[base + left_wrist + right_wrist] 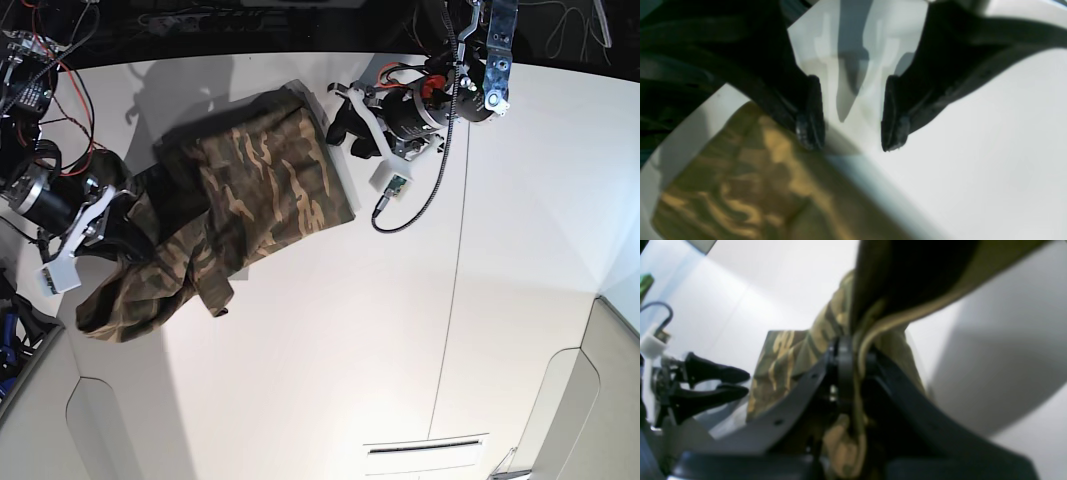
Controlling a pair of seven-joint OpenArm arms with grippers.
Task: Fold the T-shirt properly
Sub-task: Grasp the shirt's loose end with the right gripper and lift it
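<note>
The camouflage T-shirt (260, 190) lies partly folded on the white table (400, 330), one part flat at the back and one bunched toward the left. My right gripper (128, 222) is shut on the bunched left part. In the right wrist view (853, 353) a tan ribbed edge is pinched between its fingers and the T-shirt (786, 356) hangs from it. My left gripper (851, 136) is open and empty, just off the edge of the T-shirt (750, 186), over bare table. It is at the flat part's far right corner in the base view (338, 125).
Red and black wires and electronics (30, 60) sit at the back left. A dark strip runs along the table's back edge (250, 25). A seam (455, 300) crosses the table on the right. Grey cut-outs (110, 430) border the front edge.
</note>
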